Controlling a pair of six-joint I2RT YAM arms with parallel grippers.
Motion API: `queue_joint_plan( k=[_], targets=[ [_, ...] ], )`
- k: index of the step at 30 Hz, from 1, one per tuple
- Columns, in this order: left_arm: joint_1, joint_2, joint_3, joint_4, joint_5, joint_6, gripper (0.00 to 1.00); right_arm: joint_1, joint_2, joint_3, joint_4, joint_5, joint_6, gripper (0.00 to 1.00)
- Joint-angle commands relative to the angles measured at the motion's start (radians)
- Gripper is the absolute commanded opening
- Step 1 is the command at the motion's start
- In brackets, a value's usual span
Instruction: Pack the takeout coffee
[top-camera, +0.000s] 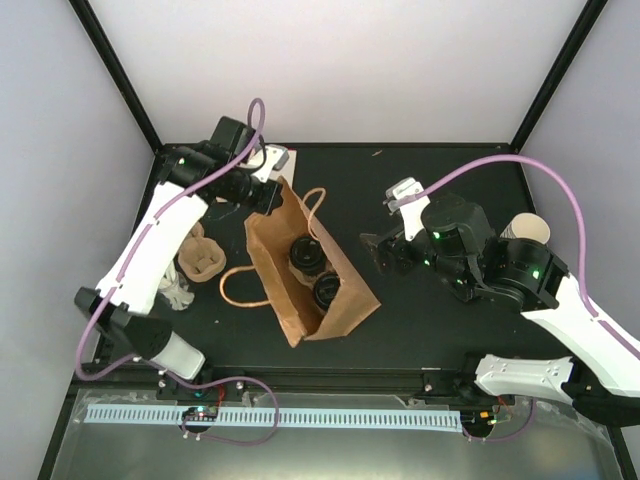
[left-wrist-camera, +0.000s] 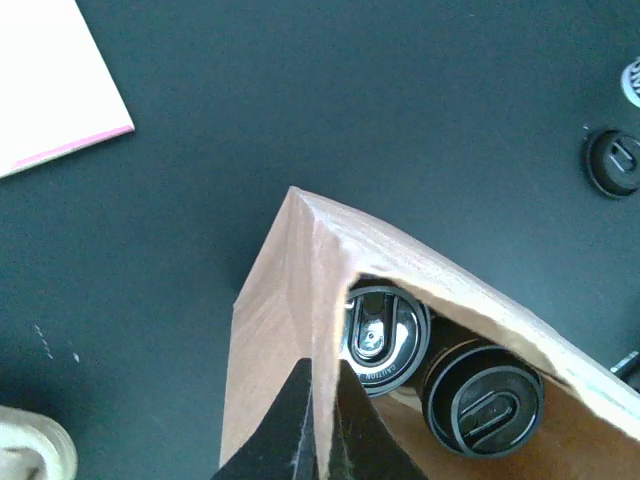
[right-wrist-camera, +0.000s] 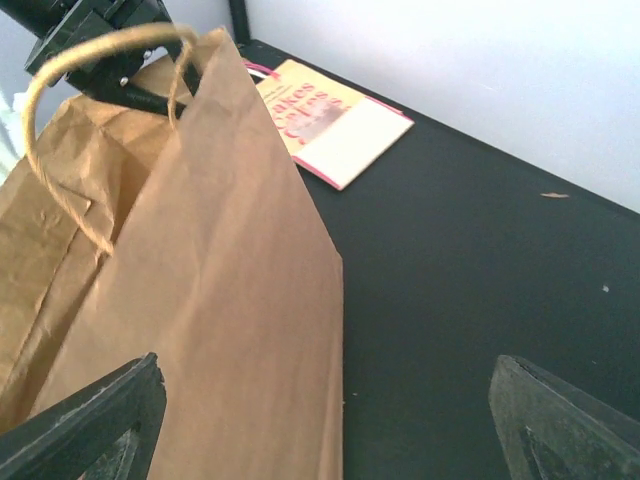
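The left gripper (left-wrist-camera: 322, 385) pinches the rim of the bag (top-camera: 268, 245), propping it open around two lidded coffees (top-camera: 305, 252); the right gripper (top-camera: 376, 252) hangs alongside, wide and empty.

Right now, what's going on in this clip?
The left gripper is shut on the far rim of the open brown paper bag in the middle of the table. Two takeout cups with round black plastic lids stand side by side inside the bag. The right gripper is open and empty, just off the bag's right side, not touching it.
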Motion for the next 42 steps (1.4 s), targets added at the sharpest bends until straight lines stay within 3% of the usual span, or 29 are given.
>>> queue_joint_plan(
  k=[1, 6, 13, 15, 18, 19, 22, 24, 33, 37, 42],
  targets=[
    [0.038, 0.102, 0.125, 0.005, 0.030, 0.116, 0.02, -0.006, -0.012, -0.006, -0.011, 0.134, 0.052, 0.92],
    [0.066, 0.276, 0.292, -0.021, 0.051, 0.146, 0.01, -0.015, -0.014, 0.001, -0.028, 0.160, 0.072, 0.94],
    [0.097, 0.403, 0.441, -0.008, 0.010, 0.152, 0.02, -0.020, -0.020, -0.006, -0.048, 0.173, 0.072, 0.95],
    [0.099, 0.425, 0.479, 0.000, 0.000, 0.152, 0.17, -0.021, -0.020, -0.013, -0.047, 0.178, 0.072, 0.95],
    [0.099, 0.429, 0.523, 0.003, 0.008, 0.147, 0.54, -0.022, -0.022, -0.020, -0.041, 0.179, 0.077, 0.95],
    [0.099, 0.420, 0.525, 0.007, 0.011, 0.144, 0.62, -0.022, -0.024, -0.023, -0.037, 0.179, 0.079, 0.96],
    [0.099, 0.367, 0.524, 0.016, 0.030, 0.129, 0.77, -0.022, -0.030, -0.036, -0.021, 0.175, 0.081, 0.97],
    [0.098, 0.318, 0.518, 0.021, 0.046, 0.113, 0.80, -0.022, -0.034, -0.043, -0.014, 0.170, 0.081, 0.97],
    [0.099, -0.017, 0.300, 0.036, -0.102, -0.003, 0.89, -0.022, -0.055, -0.067, 0.034, 0.138, 0.069, 0.98],
    [0.111, -0.191, 0.112, -0.016, -0.282, -0.091, 0.98, -0.023, -0.077, -0.093, 0.062, 0.126, 0.062, 0.98],
    [0.167, -0.428, -0.145, -0.103, -0.392, -0.208, 0.99, -0.023, -0.104, -0.133, 0.098, 0.098, 0.063, 0.98]
  ],
)
